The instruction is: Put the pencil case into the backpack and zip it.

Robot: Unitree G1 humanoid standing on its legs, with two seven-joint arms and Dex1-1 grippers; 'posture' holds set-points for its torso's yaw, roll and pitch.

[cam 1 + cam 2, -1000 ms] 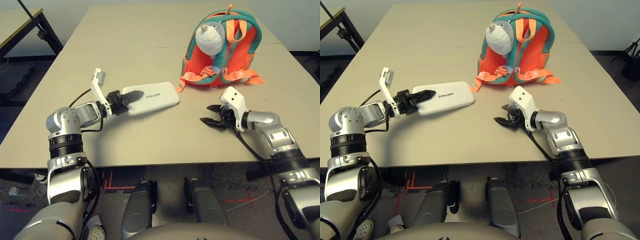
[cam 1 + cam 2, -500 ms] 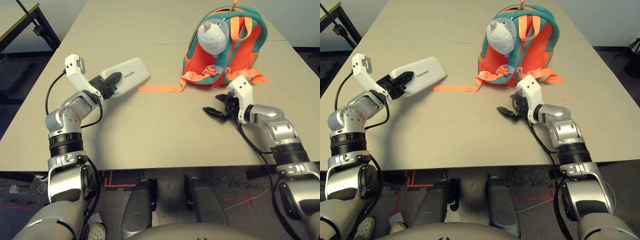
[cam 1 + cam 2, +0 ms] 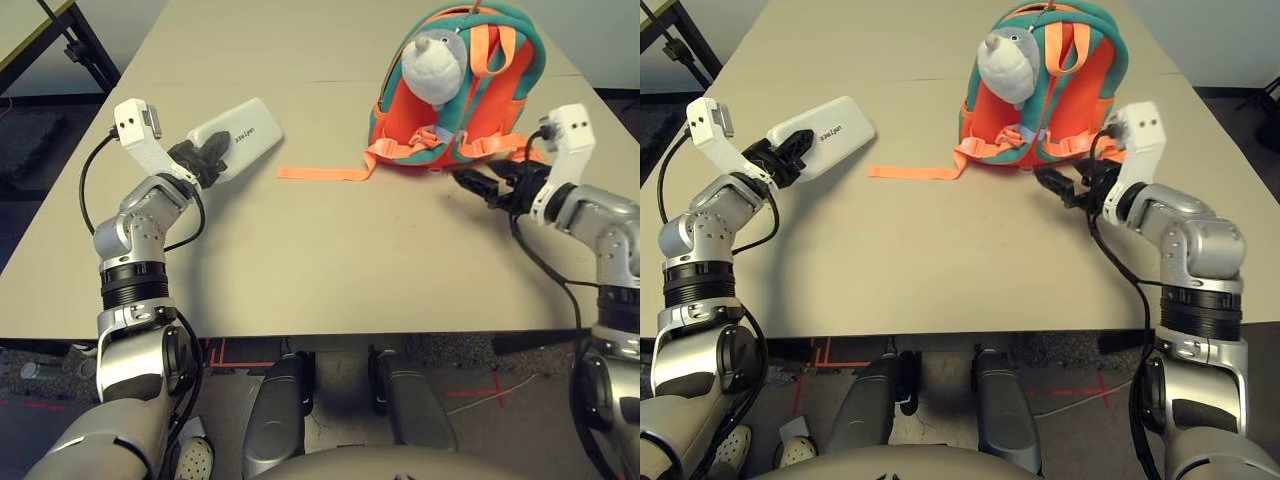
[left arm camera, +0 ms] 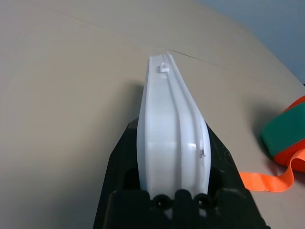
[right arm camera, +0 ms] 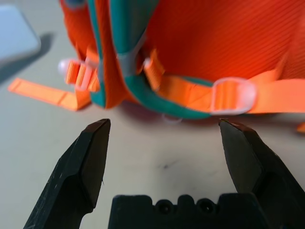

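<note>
Light was even and fairly bright; soft shadows fell on the counter (image 3: 330, 260). The right wrist view blurred the backpack (image 5: 205, 43).

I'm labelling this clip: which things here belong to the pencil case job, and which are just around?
For the job:
- white pencil case, in the left gripper
- orange and teal backpack

Just around:
- pale clog on the floor
- red floor tape
</note>
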